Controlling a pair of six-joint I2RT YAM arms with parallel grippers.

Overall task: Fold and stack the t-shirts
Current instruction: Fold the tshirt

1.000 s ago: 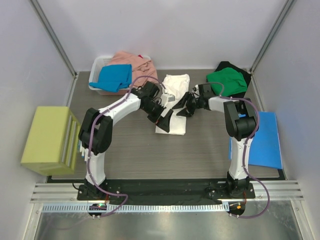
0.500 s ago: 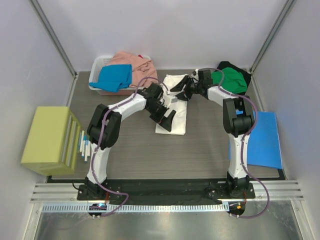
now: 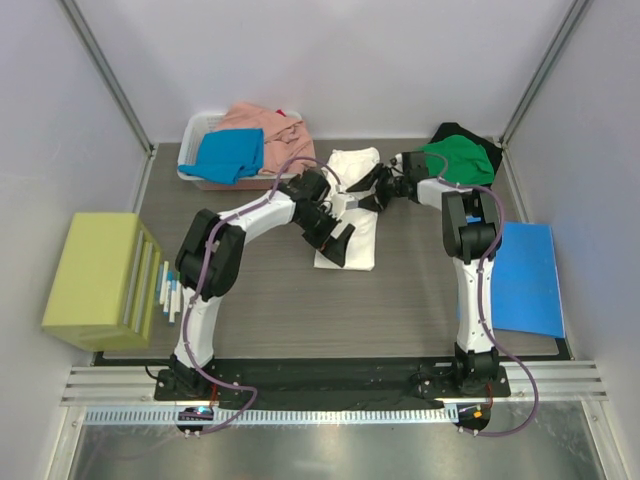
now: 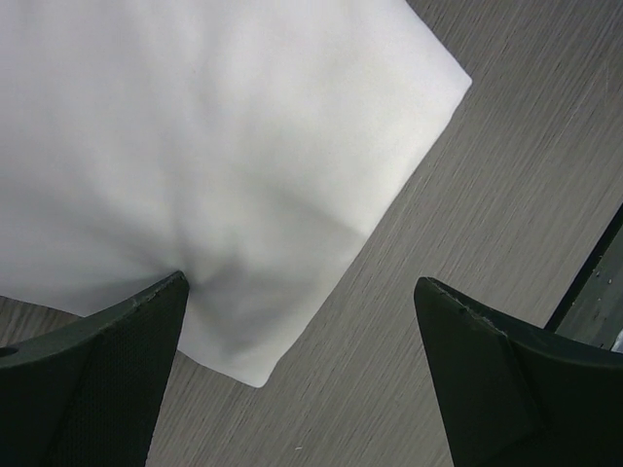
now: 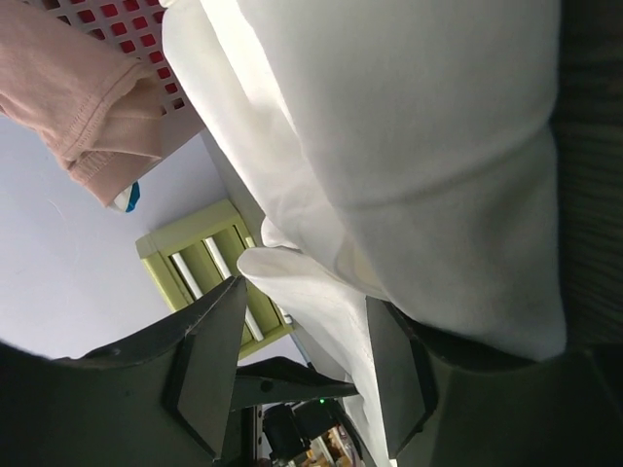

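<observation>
The white shirt [image 3: 352,163] lies at the middle of the table [image 3: 260,300] as a long strip running from 12 to 6 o'clock. It is already narrowed lengthwise, so the step in hand looks to be the cross fold, one end laid over the other. To do it well, both claws should take the same end at its two corners and pinch every layer, not just the top one. They should lift only enough to clear the cloth beneath, then carry the end straight along the strip so the edges meet square. The 6 o'clock corner lies flat in the left wrist view, a good place to bite. The far end is bunched into soft ridges and would want smoothing first, I judge.

The left claw [image 3: 342,247] is over the near half of the strip, jaws spread as wide as they go, holding nothing. One fingertip [image 4: 146,311] looks to touch the cloth; the other stands over bare table.

The right claw [image 3: 370,188] is at the strip's 3 o'clock edge, toward the far end, jaws about half apart. A thick fold of the shirt runs between its fingers, close against one and with a gap beside the other. It straddles the cloth and does not seem to pinch it.
</observation>
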